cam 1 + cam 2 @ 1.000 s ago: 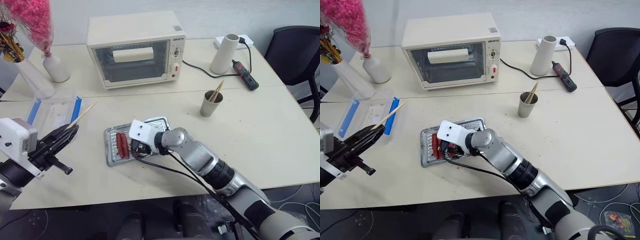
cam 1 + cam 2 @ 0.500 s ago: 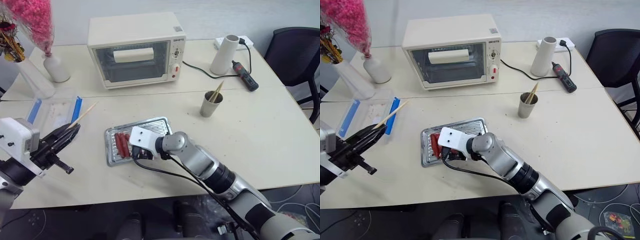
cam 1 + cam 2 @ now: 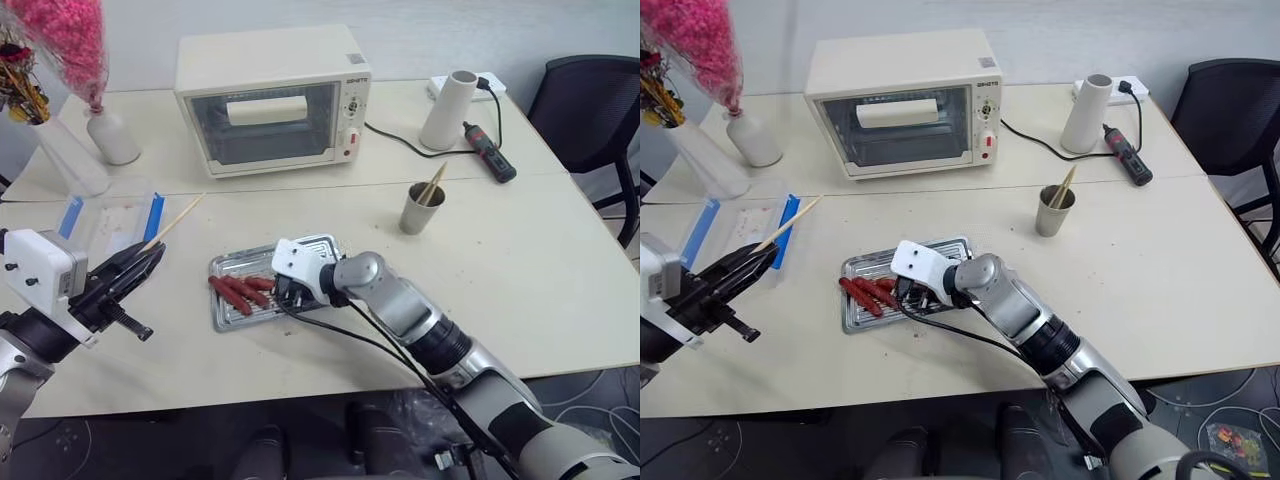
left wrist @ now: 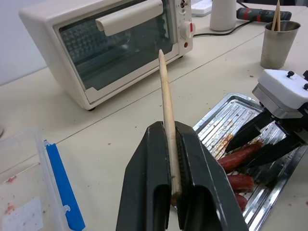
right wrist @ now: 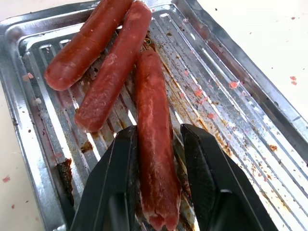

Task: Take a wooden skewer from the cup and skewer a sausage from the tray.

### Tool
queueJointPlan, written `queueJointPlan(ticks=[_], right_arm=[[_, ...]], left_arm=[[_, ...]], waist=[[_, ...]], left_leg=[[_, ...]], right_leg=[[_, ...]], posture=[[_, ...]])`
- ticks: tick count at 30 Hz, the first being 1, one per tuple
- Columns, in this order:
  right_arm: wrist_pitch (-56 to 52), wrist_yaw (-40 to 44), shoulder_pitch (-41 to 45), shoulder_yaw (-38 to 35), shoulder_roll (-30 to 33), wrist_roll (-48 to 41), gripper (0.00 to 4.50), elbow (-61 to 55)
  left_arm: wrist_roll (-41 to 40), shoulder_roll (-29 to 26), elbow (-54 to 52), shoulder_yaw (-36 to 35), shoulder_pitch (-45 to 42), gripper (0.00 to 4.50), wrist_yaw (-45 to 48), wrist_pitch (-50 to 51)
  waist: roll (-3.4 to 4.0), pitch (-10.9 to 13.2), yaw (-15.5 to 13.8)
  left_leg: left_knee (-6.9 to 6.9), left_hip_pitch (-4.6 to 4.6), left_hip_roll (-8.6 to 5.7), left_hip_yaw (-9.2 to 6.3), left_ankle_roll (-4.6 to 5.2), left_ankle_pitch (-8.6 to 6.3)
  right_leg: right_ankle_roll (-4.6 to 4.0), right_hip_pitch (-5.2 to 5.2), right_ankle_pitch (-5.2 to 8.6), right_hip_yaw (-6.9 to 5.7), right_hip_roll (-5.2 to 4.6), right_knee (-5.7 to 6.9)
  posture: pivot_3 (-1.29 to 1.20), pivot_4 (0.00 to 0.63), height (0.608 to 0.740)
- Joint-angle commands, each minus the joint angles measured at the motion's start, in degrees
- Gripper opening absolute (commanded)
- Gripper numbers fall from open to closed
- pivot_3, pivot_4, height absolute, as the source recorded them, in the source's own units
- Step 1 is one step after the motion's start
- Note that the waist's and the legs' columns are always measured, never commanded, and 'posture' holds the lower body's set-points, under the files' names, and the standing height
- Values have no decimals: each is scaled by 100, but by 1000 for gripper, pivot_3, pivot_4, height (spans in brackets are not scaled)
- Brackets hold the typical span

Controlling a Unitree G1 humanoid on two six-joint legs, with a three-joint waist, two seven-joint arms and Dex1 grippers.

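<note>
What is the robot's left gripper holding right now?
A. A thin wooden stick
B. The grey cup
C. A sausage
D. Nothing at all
A: the left gripper is shut on a wooden skewer that sticks out past its black fingers, while the sausages lie in the tray by the right gripper.

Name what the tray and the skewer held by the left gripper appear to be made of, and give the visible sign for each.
The tray: apparently thin metal, shiny silver, judging by its reflective ribbed bottom, smeared with brown grease. The skewer: probably wood or bamboo, a matte, pale tan, thin straight stick clamped in the left gripper.
</note>
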State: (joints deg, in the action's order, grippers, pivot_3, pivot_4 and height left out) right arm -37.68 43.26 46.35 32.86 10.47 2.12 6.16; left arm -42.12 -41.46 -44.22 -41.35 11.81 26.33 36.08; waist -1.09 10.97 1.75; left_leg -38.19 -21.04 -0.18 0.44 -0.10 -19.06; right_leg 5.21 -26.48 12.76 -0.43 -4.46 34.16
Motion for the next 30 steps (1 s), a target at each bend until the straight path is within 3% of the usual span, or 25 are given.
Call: queueJointPlan(ticks=[1,15,21,26,30], right_arm=[[-43,147,74,-178,-8,-82,1438,123],[63,5,109,-354,-580,-92,1438,911],[71,70,91,-379,-509,-74,150,851],[0,258,94,-457,-275,-144,150,539],[151,1229,173,-787,507,-666,150,-408]], left_arm=[[77,-33,-22,17,-66,0,-3,-153],[107,-46,-7,19,-96,0,-7,-152],[107,-33,-23,1,-77,0,-25,-146],[77,-62,-5,38,-107,0,14,-140],[-186,-221,22,84,-181,0,231,-20]], waist=[[0,0,-3],[-2,-1,14],[-4,-3,8],[-4,-3,-7],[-5,-3,-39]], left_leg=[[0,0,0,-1,0,0],[0,12,2,1,-4,2],[0,13,1,0,-4,2],[0,11,0,0,-4,2],[-9,-8,-6,-18,-3,2]], right_leg=[[0,0,0,-1,0,0],[-8,0,5,2,0,26],[-9,1,5,1,0,27],[-9,1,5,1,-1,28],[-6,2,4,-14,-8,27]], posture=[[0,150,740],[0,150,740],[0,150,740],[0,150,740],[0,150,740]])
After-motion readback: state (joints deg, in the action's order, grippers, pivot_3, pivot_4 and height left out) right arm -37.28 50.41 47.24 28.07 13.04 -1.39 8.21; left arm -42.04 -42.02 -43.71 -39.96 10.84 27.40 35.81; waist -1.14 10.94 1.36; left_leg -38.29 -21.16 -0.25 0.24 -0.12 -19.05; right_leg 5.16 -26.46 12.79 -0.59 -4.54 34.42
